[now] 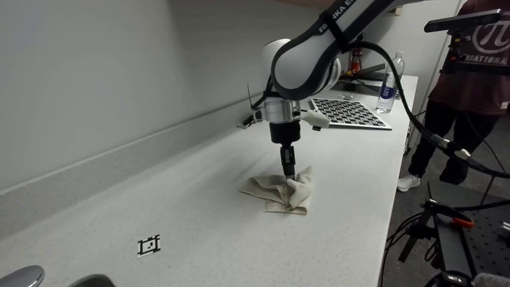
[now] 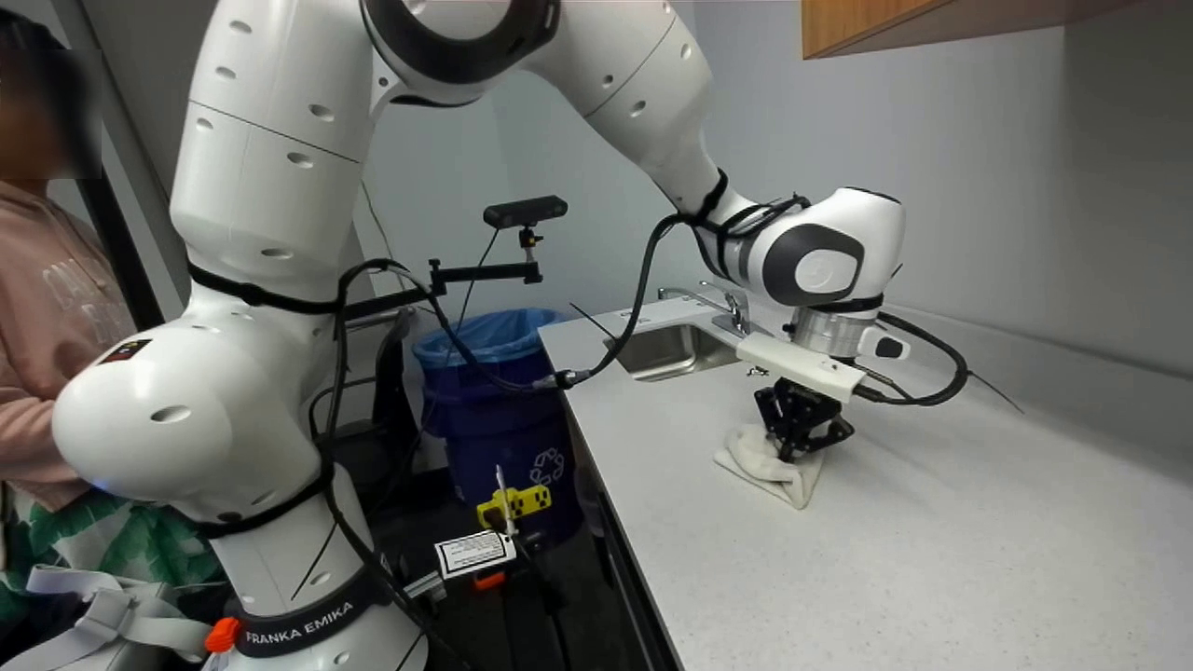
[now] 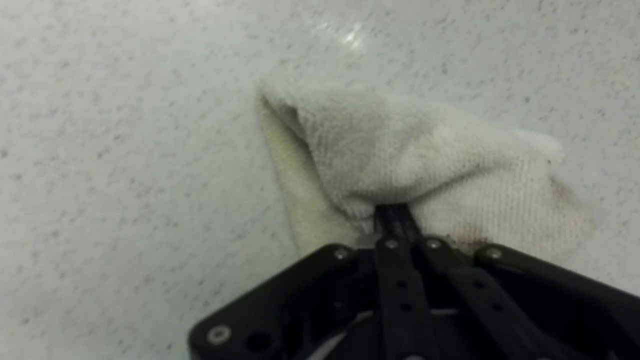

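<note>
The fingers [image 3: 384, 220] stand closed together, tips sunk among folds of the crumpled cloth [image 3: 440, 150], whether pinching any cannot be told, while the cloth lies on the bench [image 2: 885, 559] apart from the sink [image 2: 676, 349], spreading mostly sinkward of the tips.

I have one gripper [image 3: 393, 207] with two fingers [image 3: 384, 221], and I count one cloth [image 3: 425, 150], one checkered board [image 1: 346, 112], one water bottle [image 1: 387, 91] and one square printed marker [image 1: 149, 246]. Around me I tally one sink [image 2: 685, 352], one faucet [image 2: 736, 312], one blue bin [image 2: 494, 419] and one yellow power outlet [image 2: 514, 504]. I also count one person in maroon [image 1: 458, 95] and one person in pink [image 2: 51, 317], two people in all, besides my single white arm [image 2: 270, 186].
</note>
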`<state>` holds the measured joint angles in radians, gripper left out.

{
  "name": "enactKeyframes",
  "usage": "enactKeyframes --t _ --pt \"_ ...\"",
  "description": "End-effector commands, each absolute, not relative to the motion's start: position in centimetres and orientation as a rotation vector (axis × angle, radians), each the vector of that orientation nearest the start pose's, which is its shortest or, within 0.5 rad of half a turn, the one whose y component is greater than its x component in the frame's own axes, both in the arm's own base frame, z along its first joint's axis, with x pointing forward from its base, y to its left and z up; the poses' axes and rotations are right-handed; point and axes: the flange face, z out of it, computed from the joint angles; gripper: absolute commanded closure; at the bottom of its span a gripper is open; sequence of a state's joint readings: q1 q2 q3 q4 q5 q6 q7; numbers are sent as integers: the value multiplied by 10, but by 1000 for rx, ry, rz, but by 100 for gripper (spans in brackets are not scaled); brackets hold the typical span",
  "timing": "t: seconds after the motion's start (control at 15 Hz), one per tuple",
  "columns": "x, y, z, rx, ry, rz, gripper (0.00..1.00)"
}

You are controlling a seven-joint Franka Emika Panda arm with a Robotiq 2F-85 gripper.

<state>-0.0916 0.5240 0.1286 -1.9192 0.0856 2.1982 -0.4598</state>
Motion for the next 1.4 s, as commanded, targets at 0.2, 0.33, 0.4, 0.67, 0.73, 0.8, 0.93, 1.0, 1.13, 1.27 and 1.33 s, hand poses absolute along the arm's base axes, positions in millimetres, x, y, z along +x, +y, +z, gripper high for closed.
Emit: enactKeyframes --t 0.2,0.33,0.4,0.67,0.73,0.8,0.93,1.0,1.13,1.27,1.33 --pt "687 6 184 -2930 -729 192 100" --pt "707 6 183 -2949 -739 137 100" --pt "715 6 184 -2960 -742 109 100" --pt "739 2 185 -2983 -739 30 100" --pt "742 6 183 -2984 -737 29 100" --pt "742 5 182 -2978 -735 35 100" --pt "732 1 179 -2964 -732 95 100" --pt "726 0 177 -2959 -728 128 100" --pt "710 -2 175 -2935 -704 170 100" --pt "694 -2 176 -2921 -676 185 100" --pt "687 -3 177 -2915 -670 186 100"
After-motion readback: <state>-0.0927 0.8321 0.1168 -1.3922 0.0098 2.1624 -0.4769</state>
